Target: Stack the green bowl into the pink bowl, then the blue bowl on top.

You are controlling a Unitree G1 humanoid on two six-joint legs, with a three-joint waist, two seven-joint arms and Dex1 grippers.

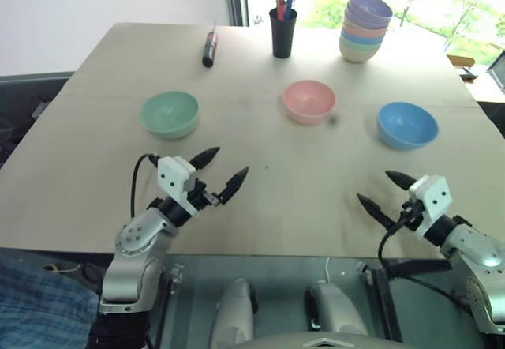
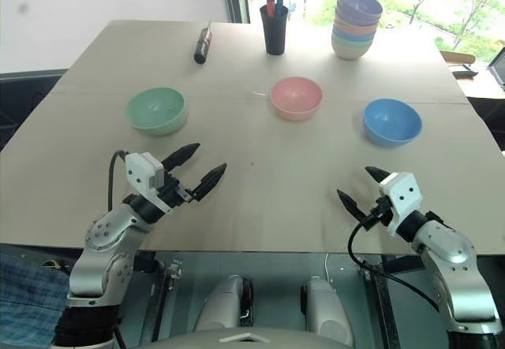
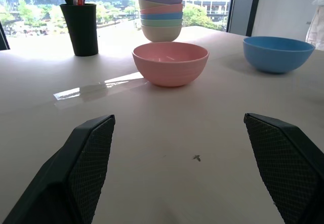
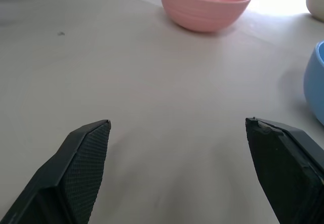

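Green bowl (image 1: 170,114), pink bowl (image 1: 309,100) and blue bowl (image 1: 407,124) all sit upright on the table (image 1: 260,199), mouths facing up; being round, they show us no long axis. They form a loose row across the middle of the table, well apart from one another: the green one toward the left edge, the pink one near the centre, the blue one toward the right edge and slightly nearer the front.

We see the left gripper (image 1: 218,170) over the front left part of the table, in front of the green bowl, its forearm rising from the front edge and its fingers aimed forward and toward the centre. Its jaws stand wide with nothing between them.

We see the right gripper (image 1: 379,193) over the front right part, in front of the blue bowl, angled forward and toward the centre, its jaws likewise spread wide and empty.

Along the far edge stand a black pen cup (image 1: 283,31), a pastel stack of bowls (image 1: 364,27) toward the far right corner, and a dark screwdriver (image 1: 209,49) lying flat.
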